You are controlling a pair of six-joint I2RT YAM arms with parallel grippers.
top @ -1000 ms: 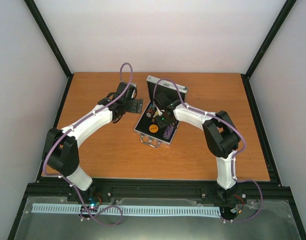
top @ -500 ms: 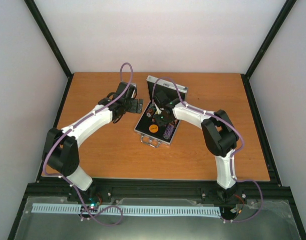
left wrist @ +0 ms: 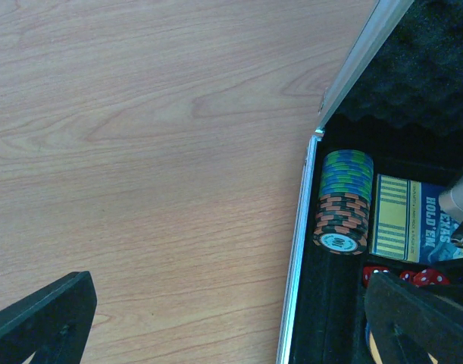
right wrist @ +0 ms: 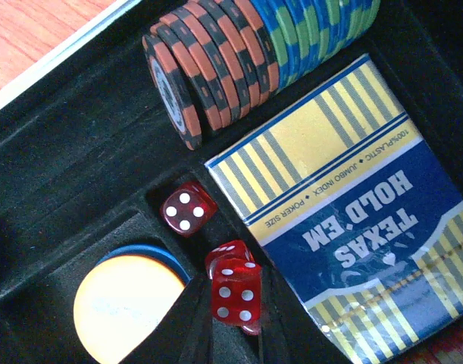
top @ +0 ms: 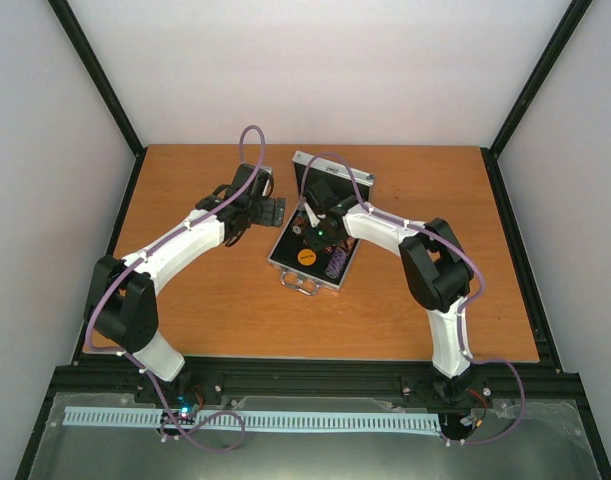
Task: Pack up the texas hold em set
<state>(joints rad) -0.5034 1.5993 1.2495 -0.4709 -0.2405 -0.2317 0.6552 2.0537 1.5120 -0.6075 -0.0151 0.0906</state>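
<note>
The small silver case (top: pixel 283 268) lies open at mid-table, its lid (top: pixel 335 172) raised at the back. My right gripper (right wrist: pixel 235 322) is down inside it, shut on a tiny red die (right wrist: pixel 236 294). Two more dice (right wrist: pixel 187 207) sit in the slot just beyond it, beside the orange disc (right wrist: pixel 123 309). The blue-yellow card deck (right wrist: pixel 345 220) and a row of striped poker chips (right wrist: pixel 246 53) lie in their black compartments. My left gripper (left wrist: pixel 231 330) hangs open over the case's left rim (left wrist: pixel 298 265), holding nothing.
Bare orange wood tabletop (top: pixel 195 300) surrounds the case. Black frame rails (top: pixel 125 215) and white walls border the table. A metal handle (top: pixel 303 285) sticks out at the case's near edge.
My right gripper has crept slightly toward the back left inside the case with the die in it. The left arm has stayed still.
</note>
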